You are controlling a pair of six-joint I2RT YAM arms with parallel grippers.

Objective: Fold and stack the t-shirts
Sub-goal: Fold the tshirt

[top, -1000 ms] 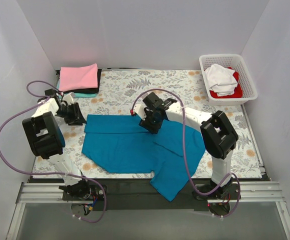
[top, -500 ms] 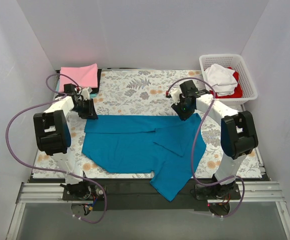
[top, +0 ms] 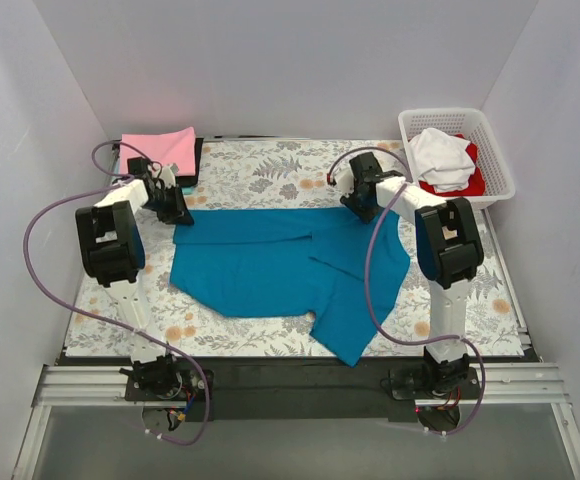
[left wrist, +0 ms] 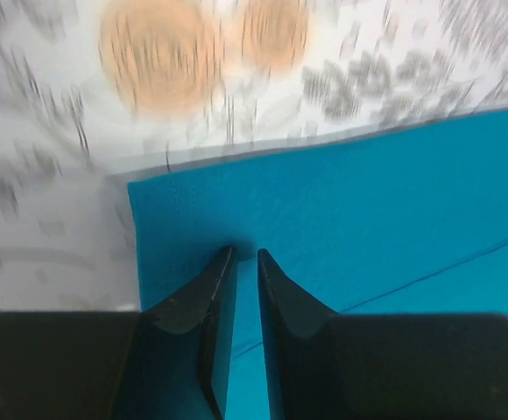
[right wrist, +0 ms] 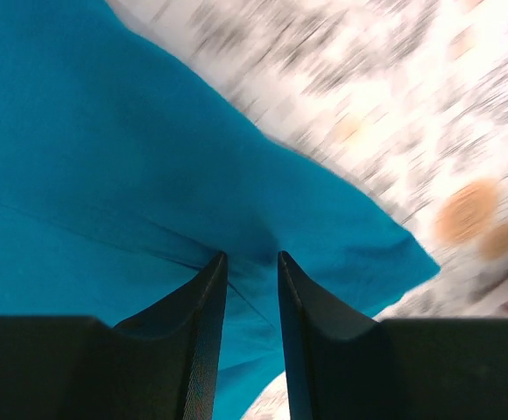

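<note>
Floral tabletop (top: 260,170) carries the teal shirt (top: 260,270), spread flat across its middle with one part reaching toward the near edge. At the shirt's far left corner the left pincer (left wrist: 245,254) is nearly closed, pinching the cloth. By the far right corner the right pincer (right wrist: 252,255) nips a puckered fold. A pink shirt (top: 157,150) tops the far-left stack. The basket (top: 500,160) holds a white shirt (top: 440,155) and a red shirt (top: 475,185).

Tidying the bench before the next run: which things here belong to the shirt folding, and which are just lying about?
Job: teal t-shirt; folded stack, pink on top; white shirt; red shirt.
Lying about: white basket holding those two; floral table cloth.
</note>
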